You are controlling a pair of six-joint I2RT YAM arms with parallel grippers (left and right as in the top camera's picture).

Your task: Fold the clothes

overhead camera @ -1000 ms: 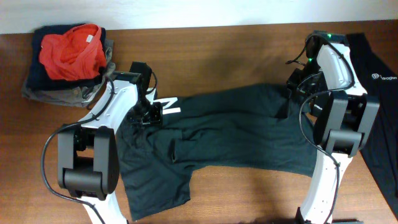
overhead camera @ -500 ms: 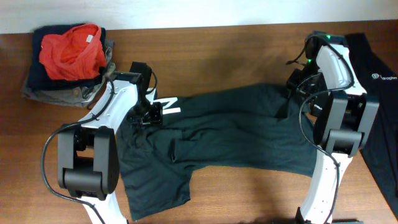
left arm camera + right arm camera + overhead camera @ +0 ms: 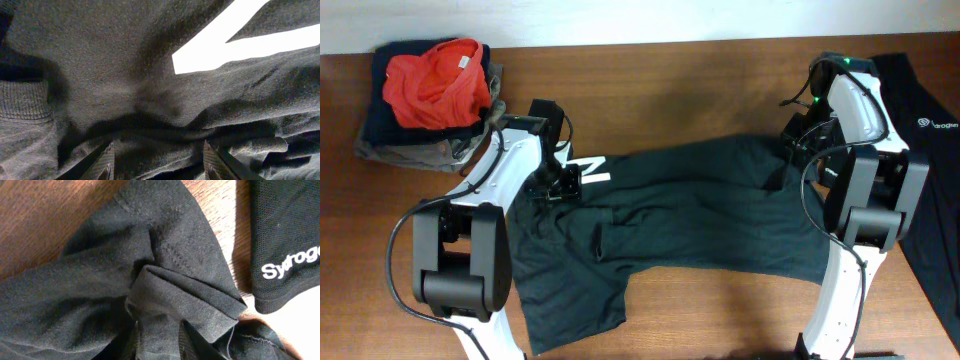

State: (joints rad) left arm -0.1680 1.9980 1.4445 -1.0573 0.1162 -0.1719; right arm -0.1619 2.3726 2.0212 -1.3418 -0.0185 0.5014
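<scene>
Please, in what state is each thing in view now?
middle shirt: spread across the table, rumpled.
right shirt: flat at the table's right edge, logo up.
clothes pile: stacked at far left, red garment on top.
left gripper: open, fingers pressed on the middle shirt.
right gripper: closing on a fold of the middle shirt.

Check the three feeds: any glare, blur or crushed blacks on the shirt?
Overhead view: even light, sharp, but the black shirt is nearly one dark mass, folds faint. Left wrist view: weave crisp, white print blown out, heavy shadow under the fold. Right wrist view: shirt seams in focus, table washed out to near white at lower right.
</scene>
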